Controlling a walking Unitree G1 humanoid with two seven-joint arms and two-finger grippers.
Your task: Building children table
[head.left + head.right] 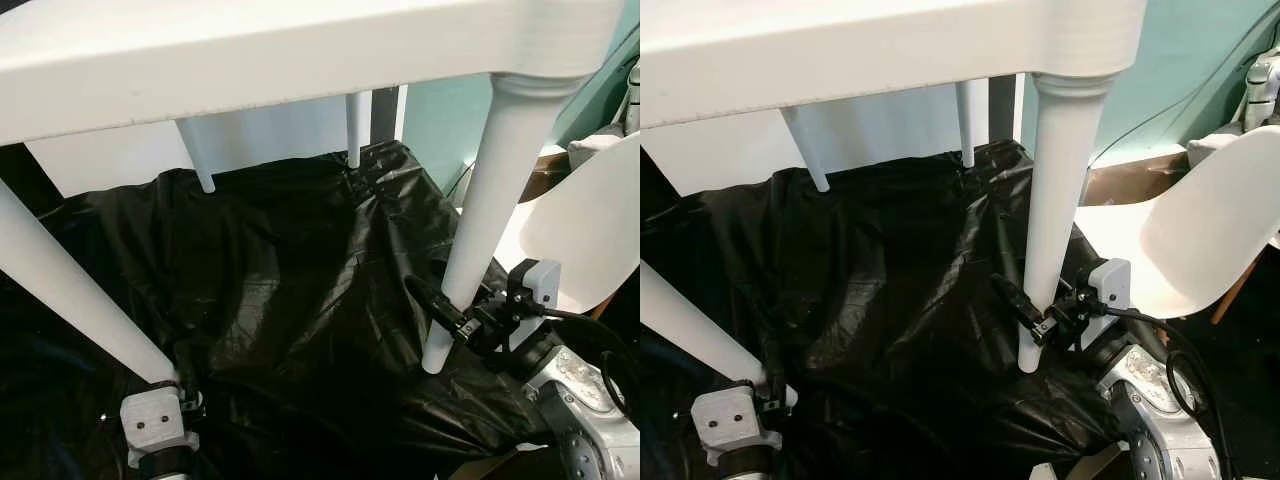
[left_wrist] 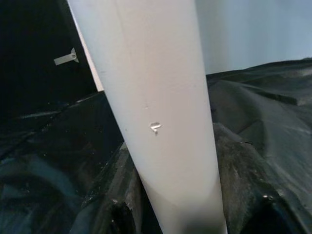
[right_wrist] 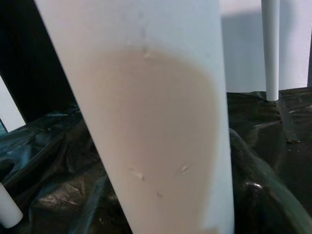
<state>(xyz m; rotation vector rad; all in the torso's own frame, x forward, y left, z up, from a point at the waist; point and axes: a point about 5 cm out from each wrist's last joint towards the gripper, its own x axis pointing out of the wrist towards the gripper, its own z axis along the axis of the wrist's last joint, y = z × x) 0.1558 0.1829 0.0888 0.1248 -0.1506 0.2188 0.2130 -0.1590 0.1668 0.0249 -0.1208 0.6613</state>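
Evidently the white children's table (image 1: 250, 50) stands upright on the slippery black plastic sheet (image 1: 290, 300), with the left claw (image 1: 165, 395) clenched on one front leg and the right claw (image 1: 1040, 320) on the other (image 1: 1055, 220), so a tug could skid it.

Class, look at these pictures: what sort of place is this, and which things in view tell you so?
Probably a robot lab or workshop used for putting furniture together. A white table stands on its legs over black plastic sheeting spread beneath it, a white chair waits beside it, and a teal wall rises behind.
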